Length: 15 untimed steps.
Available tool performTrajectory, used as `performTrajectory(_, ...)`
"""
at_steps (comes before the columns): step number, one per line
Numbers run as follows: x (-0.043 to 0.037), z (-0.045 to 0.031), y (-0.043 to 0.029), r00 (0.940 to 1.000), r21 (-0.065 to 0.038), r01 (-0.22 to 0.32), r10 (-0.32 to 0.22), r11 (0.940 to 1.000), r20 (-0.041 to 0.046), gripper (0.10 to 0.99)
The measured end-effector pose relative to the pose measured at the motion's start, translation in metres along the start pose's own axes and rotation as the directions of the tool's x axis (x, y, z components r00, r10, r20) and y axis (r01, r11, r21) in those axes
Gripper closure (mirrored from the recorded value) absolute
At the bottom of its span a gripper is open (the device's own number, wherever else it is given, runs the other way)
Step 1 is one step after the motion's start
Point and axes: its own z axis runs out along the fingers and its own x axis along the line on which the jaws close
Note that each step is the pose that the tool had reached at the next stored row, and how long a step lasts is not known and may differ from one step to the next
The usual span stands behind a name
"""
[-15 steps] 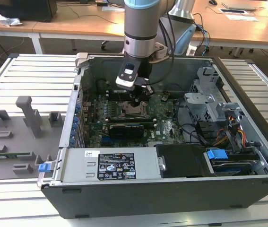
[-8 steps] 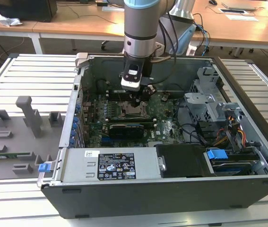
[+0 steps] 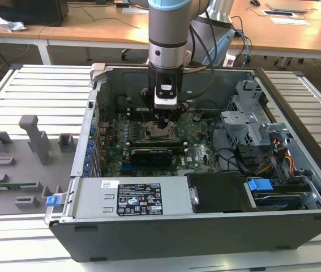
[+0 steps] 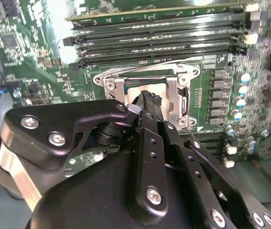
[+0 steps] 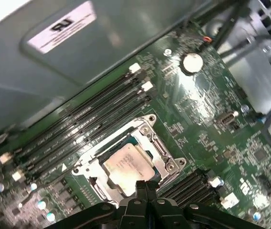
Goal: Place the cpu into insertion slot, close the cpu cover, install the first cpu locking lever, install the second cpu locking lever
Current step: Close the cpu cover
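Slatted silver-grey metal table (image 3: 41, 85). Carries an open computer case (image 3: 205, 238) lying on its side, straight on the slats, across the middle and the exterior view's right. Also holds a flat grey fixture plate (image 3: 52, 173) just beside the case, on the exterior view's left, with upright grey blocks (image 3: 31, 133) on top.

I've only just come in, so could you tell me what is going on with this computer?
A grey robot arm reaches down into an open dark grey computer case, with its black hand over the green motherboard. The small square silvery-grey cpu lies in the square metal-rimmed insertion slot. The hand is shut and holds nothing, its tip close by the cpu's edge. Whether it touches the cpu cannot be told.
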Motion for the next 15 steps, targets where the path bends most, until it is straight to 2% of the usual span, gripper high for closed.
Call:
performTrajectory(5,0.0000,0.0000,0.0000,0.9945,-0.003,0.105,-0.105,0.9945,0.0025,0.980)
performTrajectory(8,0.0000,0.0001,0.0000,0.9845,-0.006,0.175,-0.175,0.9845,0.0041,0.980)
performTrajectory(11,0.0000,0.0001,-0.0001,0.9715,-0.007,0.237,-0.237,0.9715,0.0061,0.980)
performTrajectory(13,0.0000,0.0001,0.0000,0.9573,-0.009,0.289,-0.289,0.9573,0.0079,0.980)
performTrajectory(14,0.0000,0.0001,-0.0001,0.9524,-0.009,0.305,-0.305,0.9523,0.0083,0.980)
performTrajectory(15,0.0000,0.0001,0.0000,0.9412,-0.011,0.338,-0.338,0.9411,0.0093,0.980)
